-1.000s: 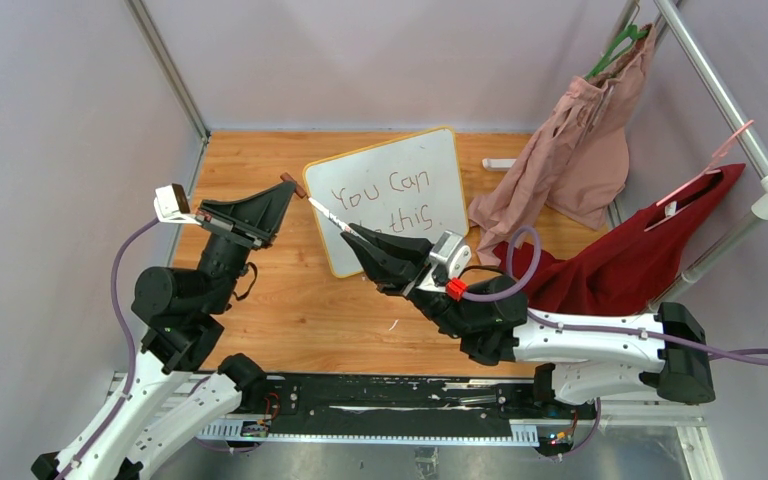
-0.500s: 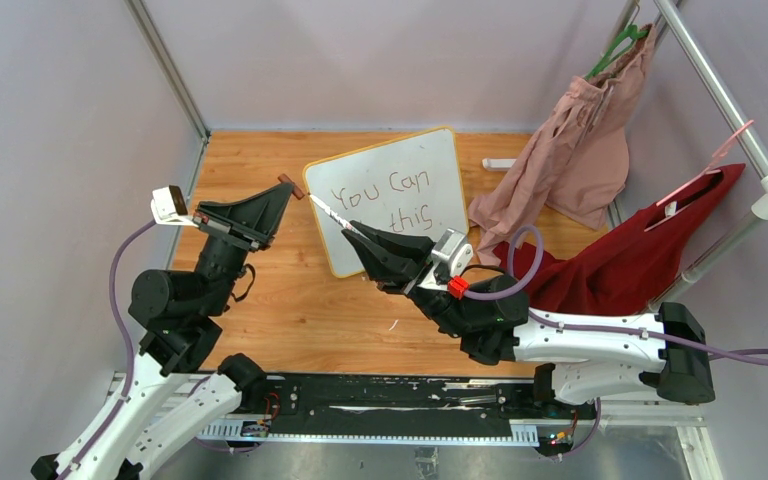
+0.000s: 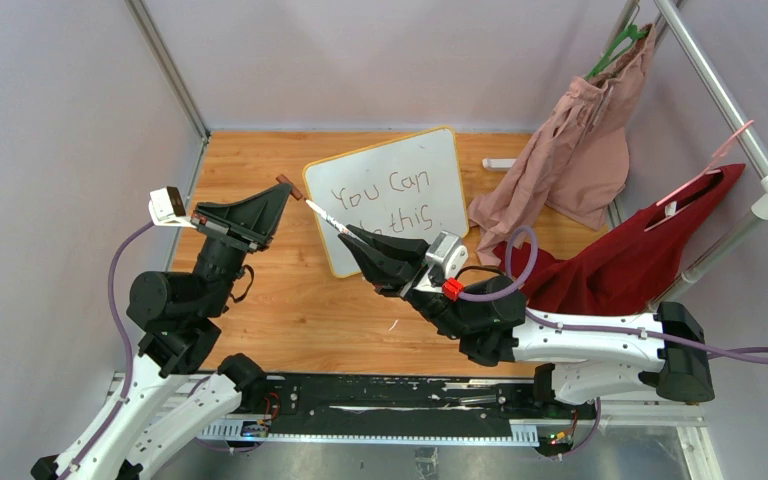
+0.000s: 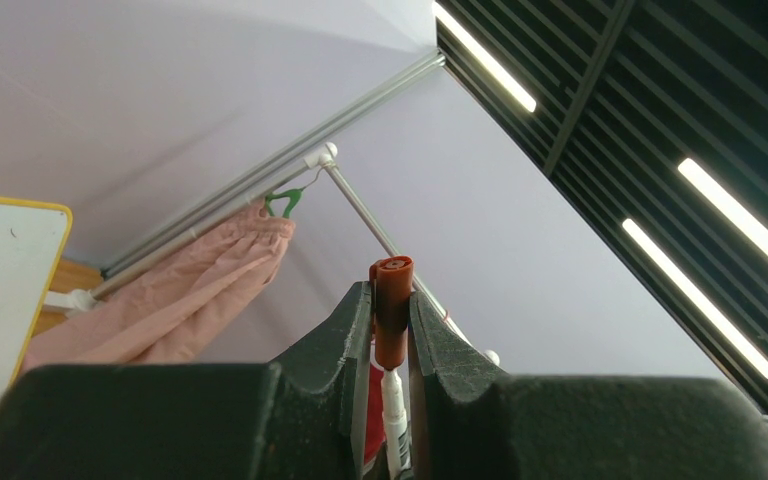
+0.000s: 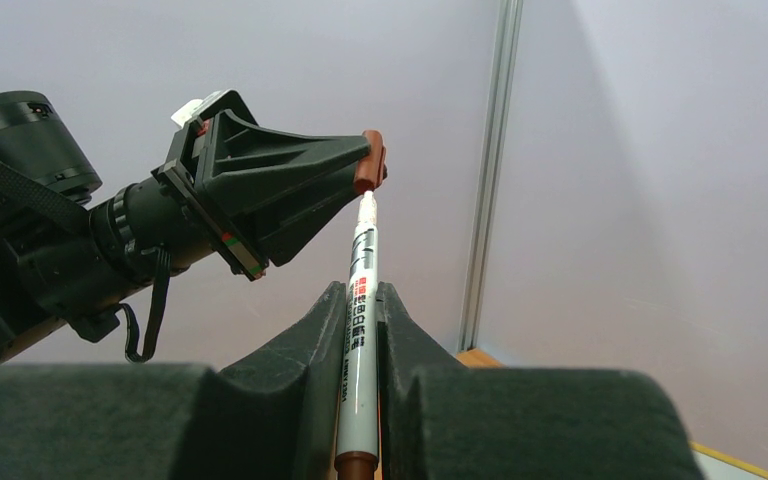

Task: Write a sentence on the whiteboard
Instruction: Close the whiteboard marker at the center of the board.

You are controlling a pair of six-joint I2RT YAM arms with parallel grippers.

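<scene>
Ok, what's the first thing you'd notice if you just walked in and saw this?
Above the table, the right gripper points a white marker at the brown cap pinched in the left gripper. Behind them sits the whiteboard with its dark handwritten sentence, and a red garment hangs at the right.

The whiteboard [image 3: 415, 150] lies on the table [image 3: 300, 300], the sentence [image 3: 390, 190] on it; just left of the whiteboard, the cap [image 3: 292, 185] sits in the left gripper [image 3: 285, 190]; over its near-left corner, the marker [image 3: 325, 216] in the right gripper [image 3: 348, 232], tip just at the cap; right of the whiteboard, the far garment [image 3: 570, 150]; farther right and nearer, the near garment [image 3: 630, 260].
</scene>
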